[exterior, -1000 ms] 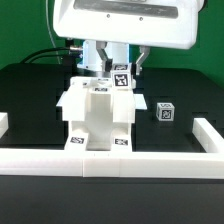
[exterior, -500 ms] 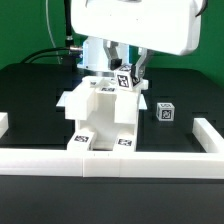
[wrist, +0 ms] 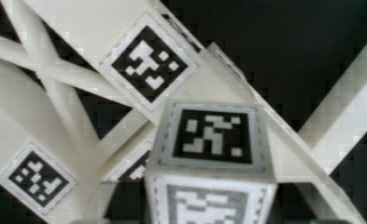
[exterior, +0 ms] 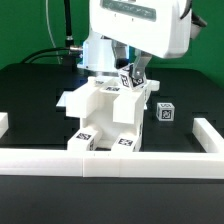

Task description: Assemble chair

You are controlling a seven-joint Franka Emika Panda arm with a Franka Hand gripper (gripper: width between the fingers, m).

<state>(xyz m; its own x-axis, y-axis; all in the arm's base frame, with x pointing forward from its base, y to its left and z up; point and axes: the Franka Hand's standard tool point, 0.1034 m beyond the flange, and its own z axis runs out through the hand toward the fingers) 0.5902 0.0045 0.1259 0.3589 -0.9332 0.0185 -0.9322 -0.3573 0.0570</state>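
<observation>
The big white robot arm (exterior: 135, 25) is leaning over the black tabletop (exterior: 30, 95), which a low border wall (exterior: 150, 160) is fencing in. The half-built chair (exterior: 100, 115) is sitting mid-tabletop just behind the front wall, probably so the wall is bracing it. The gripper (exterior: 130, 72) is reaching down at its upper rear corner, straddling a tagged part (exterior: 127, 80); it is actually clamping it. A small block (exterior: 165, 112) is waiting apart on the exterior view's right, leaving open room there.

Bright, even overhead light on white parts; wrist view soft, slightly blurred close-up.
</observation>
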